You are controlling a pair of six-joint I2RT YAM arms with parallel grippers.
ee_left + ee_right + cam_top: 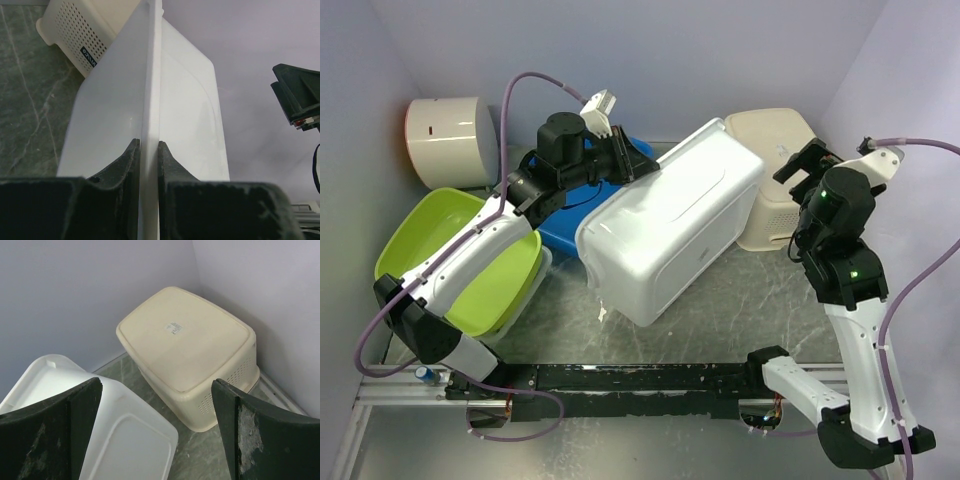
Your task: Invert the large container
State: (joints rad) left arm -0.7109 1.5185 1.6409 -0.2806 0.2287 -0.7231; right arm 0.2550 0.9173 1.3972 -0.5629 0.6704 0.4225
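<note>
Over table, large container on its side, long axis diagonal.

left gripper at rim of tilted large container, right gripper apart

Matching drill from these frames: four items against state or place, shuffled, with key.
Items
1. large container
2. cream basket
3. left claw
4. right claw

States
A. open, gripping nothing
B. fully upside down in the far right corner
C. tilted, lifted on one side by its rim
D. shut on a white rim

Pairs: 1-C, 2-B, 3-D, 4-A
</note>
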